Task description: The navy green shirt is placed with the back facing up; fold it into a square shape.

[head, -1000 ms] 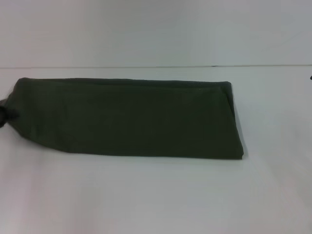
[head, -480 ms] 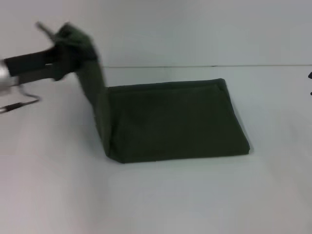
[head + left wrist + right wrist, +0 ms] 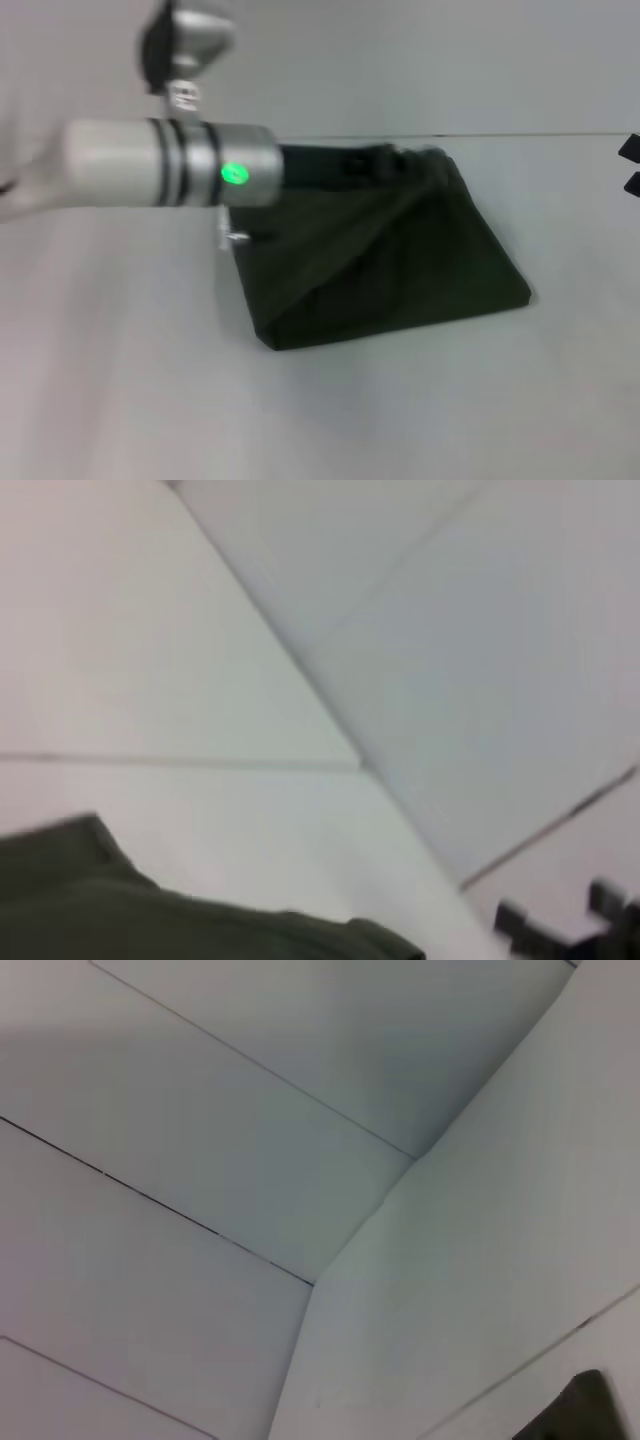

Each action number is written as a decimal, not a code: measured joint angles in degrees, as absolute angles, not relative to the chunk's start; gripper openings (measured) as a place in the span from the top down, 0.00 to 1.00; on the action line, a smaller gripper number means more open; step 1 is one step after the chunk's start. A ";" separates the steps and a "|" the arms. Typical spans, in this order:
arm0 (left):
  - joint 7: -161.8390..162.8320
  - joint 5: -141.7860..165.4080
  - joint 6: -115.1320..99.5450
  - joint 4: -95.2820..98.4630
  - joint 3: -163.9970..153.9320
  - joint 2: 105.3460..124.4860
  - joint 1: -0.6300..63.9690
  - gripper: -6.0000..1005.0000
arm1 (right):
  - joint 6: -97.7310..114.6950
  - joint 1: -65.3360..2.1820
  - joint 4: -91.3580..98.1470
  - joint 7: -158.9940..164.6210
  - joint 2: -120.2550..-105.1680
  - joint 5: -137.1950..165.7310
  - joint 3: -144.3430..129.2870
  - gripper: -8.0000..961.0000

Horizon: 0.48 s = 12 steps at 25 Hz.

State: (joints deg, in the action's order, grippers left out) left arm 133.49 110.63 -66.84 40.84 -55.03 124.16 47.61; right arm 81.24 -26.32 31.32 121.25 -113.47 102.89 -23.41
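No readable text, labels, brands or nos. anywhere. Navy green shirt [image 3: 390, 265] shows plain dark cloth only, no lettering on the side facing up. Left arm [image 3: 170, 165] carries a glowing green dot and dark bands, but no letters or digits; small tag under its upper joint is too blurred to read.

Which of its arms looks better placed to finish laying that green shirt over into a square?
The left. Its arm reaches across above the shirt, with its gripper at the bunched far edge it is carrying over. The right gripper only peeks in at the table's side, away from the cloth.
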 joint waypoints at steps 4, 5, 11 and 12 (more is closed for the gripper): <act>129.04 108.63 -61.21 32.92 -63.55 124.33 52.90 0.94 | 81.11 -26.39 31.05 121.21 -113.47 102.95 -23.56 0.10; 128.10 108.48 -60.97 32.20 -64.77 124.33 53.55 0.94 | 81.05 -26.39 31.05 121.21 -113.47 103.04 -23.60 0.10; 126.20 107.00 -68.63 38.22 -68.45 124.22 51.91 0.86 | 80.36 -26.38 30.95 121.23 -113.38 103.25 -23.59 0.10; 126.07 106.56 -71.79 40.74 -67.51 124.04 50.50 0.84 | 80.17 -26.41 30.94 121.29 -113.30 103.27 -23.67 0.10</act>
